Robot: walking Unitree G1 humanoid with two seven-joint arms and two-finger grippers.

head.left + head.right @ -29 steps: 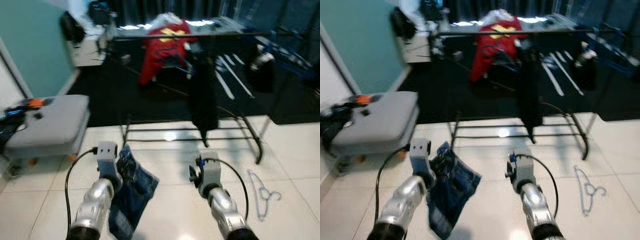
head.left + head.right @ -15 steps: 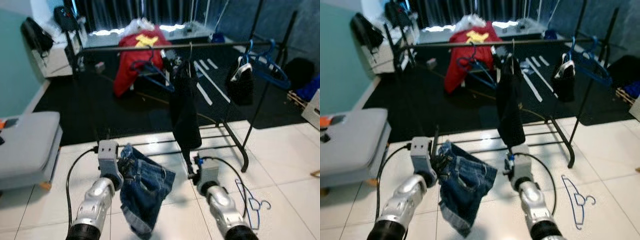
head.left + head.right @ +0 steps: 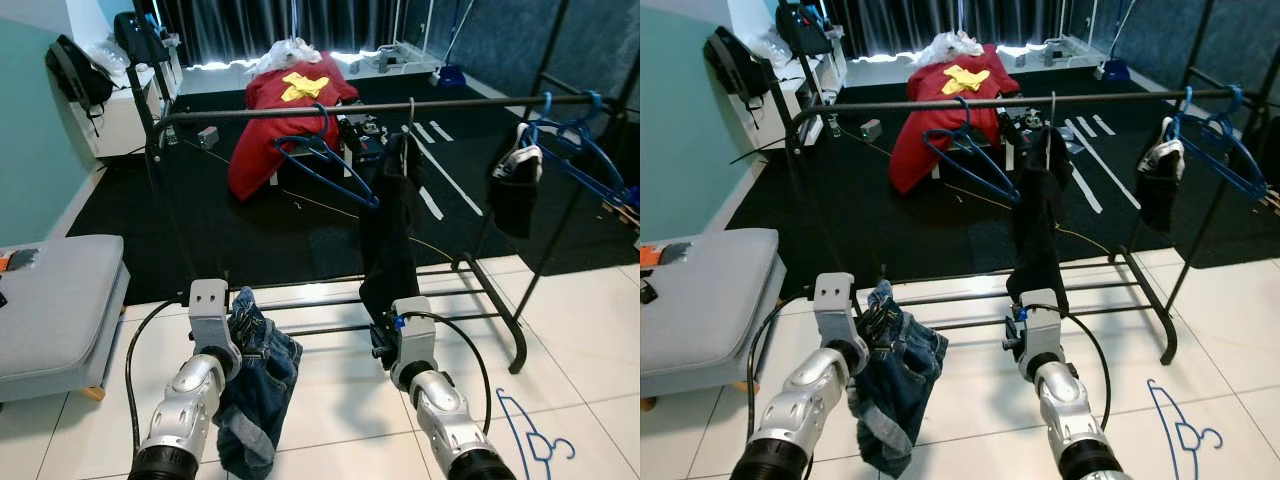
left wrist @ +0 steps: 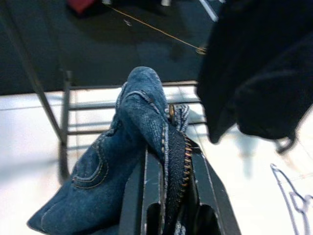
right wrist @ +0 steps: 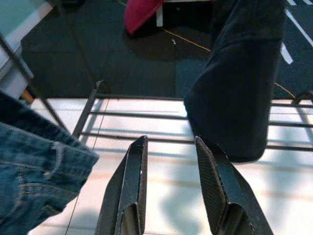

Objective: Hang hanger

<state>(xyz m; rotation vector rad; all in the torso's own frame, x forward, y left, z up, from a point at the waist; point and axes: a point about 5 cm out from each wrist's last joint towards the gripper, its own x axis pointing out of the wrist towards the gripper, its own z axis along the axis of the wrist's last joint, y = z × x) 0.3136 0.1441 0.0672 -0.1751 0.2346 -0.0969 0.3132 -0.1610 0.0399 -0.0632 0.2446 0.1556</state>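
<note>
White tiled floor (image 3: 330, 400), black metal clothes rail (image 3: 350, 108) now nearer and sharp than 1 s ago. Left gripper (image 4: 166, 161) clamped on blue denim jeans (image 3: 255, 385). Right gripper (image 5: 171, 181) parted, empty. Blue wire hanger (image 3: 530, 435) lies unhung on tiles.

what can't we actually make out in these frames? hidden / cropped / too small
- Left gripper: where its fingers pinch the denim shorts is covered by the fabric in the left wrist view.
- Blue hanger on the floor: its lower end is cut by the left eye view's bottom edge.
- Black garment on the rail: it drapes over its own hanger.
- Right gripper: head views see the wrist from behind, hiding the fingers.
</note>
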